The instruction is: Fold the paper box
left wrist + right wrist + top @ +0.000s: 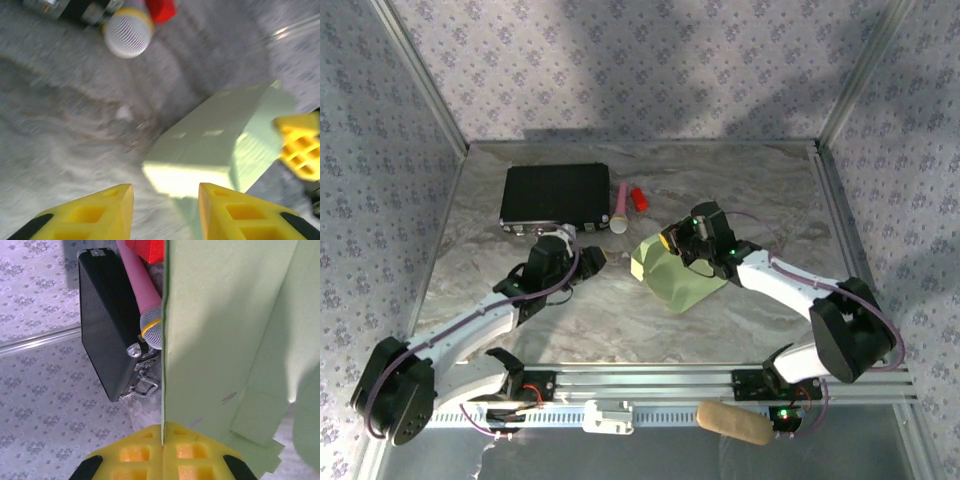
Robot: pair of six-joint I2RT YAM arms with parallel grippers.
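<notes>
My right gripper [162, 432] pinches the paper box [220, 340] tight by its edge. My left gripper [165, 194] stands part open, empty.

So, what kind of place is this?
Probably a robot test cell in a laboratory: a marble-patterned table boxed in by aluminium frame posts and patterned wall panels, with the left arm and right arm bolted to a rail.

You see the whole bench [750, 190] from above and behind the arm bases, looking down and forward. The left wrist view skims low past the left tool [165, 192] toward the paper box [210, 145]. The right wrist view presses close against that box. All three share the microphone [619, 210].
</notes>
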